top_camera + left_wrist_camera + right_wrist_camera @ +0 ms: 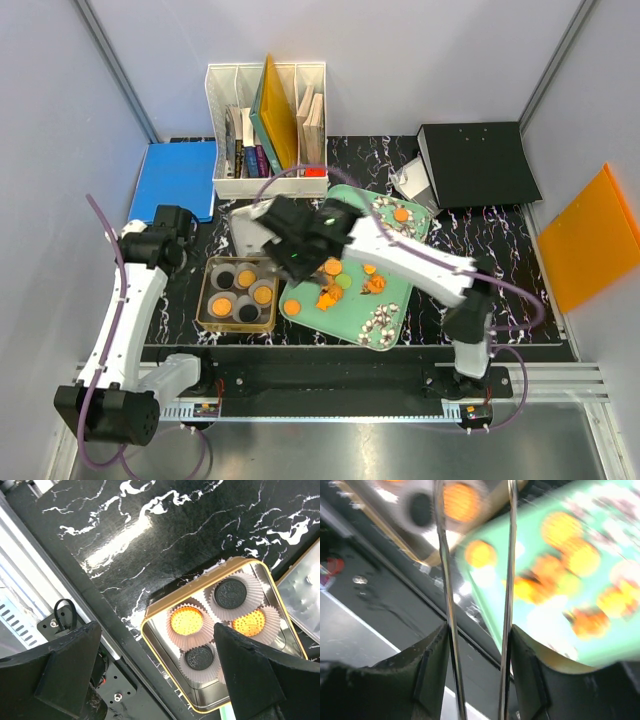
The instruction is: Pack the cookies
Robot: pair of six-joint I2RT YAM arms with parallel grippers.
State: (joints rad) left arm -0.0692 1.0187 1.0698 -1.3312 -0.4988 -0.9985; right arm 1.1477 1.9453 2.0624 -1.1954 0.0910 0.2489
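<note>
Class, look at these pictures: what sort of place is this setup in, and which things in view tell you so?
Probably a robotics lab test cell, dressed like a desk. Plain grey partition walls enclose a small marble-patterned table, two arms are bolted to a metal rail at its near edge, and a white file organizer holds books.

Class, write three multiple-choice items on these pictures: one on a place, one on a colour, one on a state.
1. In the top view, the gold tin lies where from the tray?
A left
B right
C on it

2. The flat folder beside the white file rack is
A red
B blue
C green

3. The left gripper is
A shut on a cookie
B shut on a paper cup
C open and empty

Key:
1 A: the gold tin sits left of the tray.
2 B: the folder by the file rack is blue.
3 C: the left gripper has its fingers wide apart, with nothing between them.
</note>
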